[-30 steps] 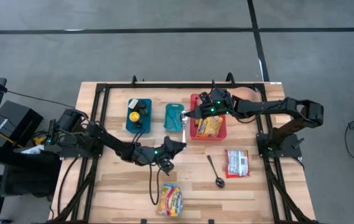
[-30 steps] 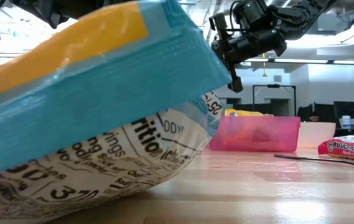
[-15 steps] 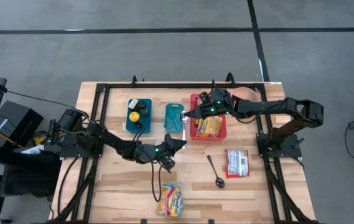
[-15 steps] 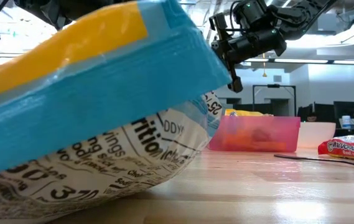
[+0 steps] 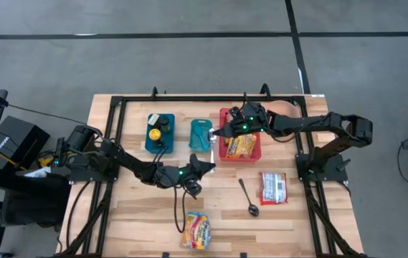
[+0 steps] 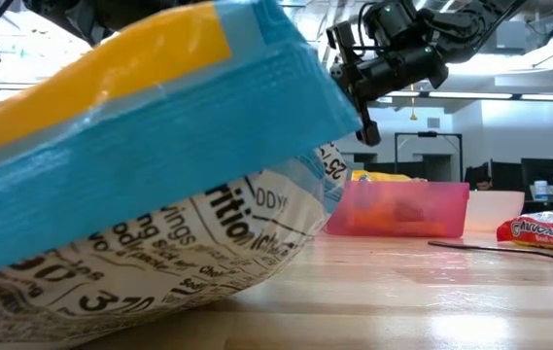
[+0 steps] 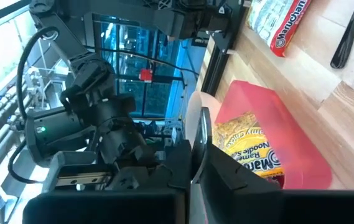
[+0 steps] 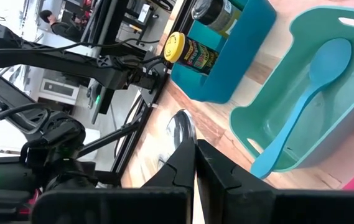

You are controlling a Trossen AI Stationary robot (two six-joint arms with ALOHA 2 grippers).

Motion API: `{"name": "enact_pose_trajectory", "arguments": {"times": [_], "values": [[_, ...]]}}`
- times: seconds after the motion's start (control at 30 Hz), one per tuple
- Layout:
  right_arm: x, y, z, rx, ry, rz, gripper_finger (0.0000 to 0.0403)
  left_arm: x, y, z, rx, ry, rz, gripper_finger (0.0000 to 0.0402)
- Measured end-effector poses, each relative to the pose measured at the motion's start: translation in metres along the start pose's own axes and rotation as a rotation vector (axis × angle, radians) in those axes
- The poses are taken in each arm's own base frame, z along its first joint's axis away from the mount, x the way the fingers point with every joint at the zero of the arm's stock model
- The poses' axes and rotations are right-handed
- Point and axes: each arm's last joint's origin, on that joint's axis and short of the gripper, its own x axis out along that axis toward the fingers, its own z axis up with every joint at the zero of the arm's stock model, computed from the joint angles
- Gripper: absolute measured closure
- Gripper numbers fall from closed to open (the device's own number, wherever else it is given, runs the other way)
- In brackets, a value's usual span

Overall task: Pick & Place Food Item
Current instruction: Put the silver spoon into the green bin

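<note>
Left tool (image 5: 194, 188) closed, arm stretched low across mid-table, right tool (image 5: 219, 132) closed, arm extended leftward

Grey floor (image 5: 189, 57) w/ black lines, lab desks (image 6: 509, 180) behind, ceiling lights

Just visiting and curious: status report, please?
Left gripper shut, holding metal spoon, mid-table. Right gripper shut beside red bin. Noodle pack loose on right side of table. Nothing blocking.

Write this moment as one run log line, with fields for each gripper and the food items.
left gripper: shut, holding metal spoon, mid-table | right gripper: shut, by red bin | noodle pack: in red bin | snack bag: front edge
</note>
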Motion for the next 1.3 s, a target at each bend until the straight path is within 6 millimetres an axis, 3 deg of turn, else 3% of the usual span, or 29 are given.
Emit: {"name": "enact_pose_trajectory", "arguments": {"times": [0.33, 0.8, 1.3], "values": [[0.0000, 0.0001, 0.0000, -0.005, -0.001, 0.002, 0.0397, -0.0001, -0.0004, 0.0000, -0.001, 0.000, -0.003, 0.0389], [-0.0001, 0.0003, 0.0001, -0.024, 0.000, 0.005, 0.0328, -0.0002, -0.0001, -0.0006, -0.006, 0.020, 0.004, 0.0396], [-0.0044, -0.0084, 0.0023, -0.083, 0.072, -0.035, 0.0324, -0.0005, -0.0013, -0.0032, -0.004, 0.101, 0.019, 0.0396]]}}
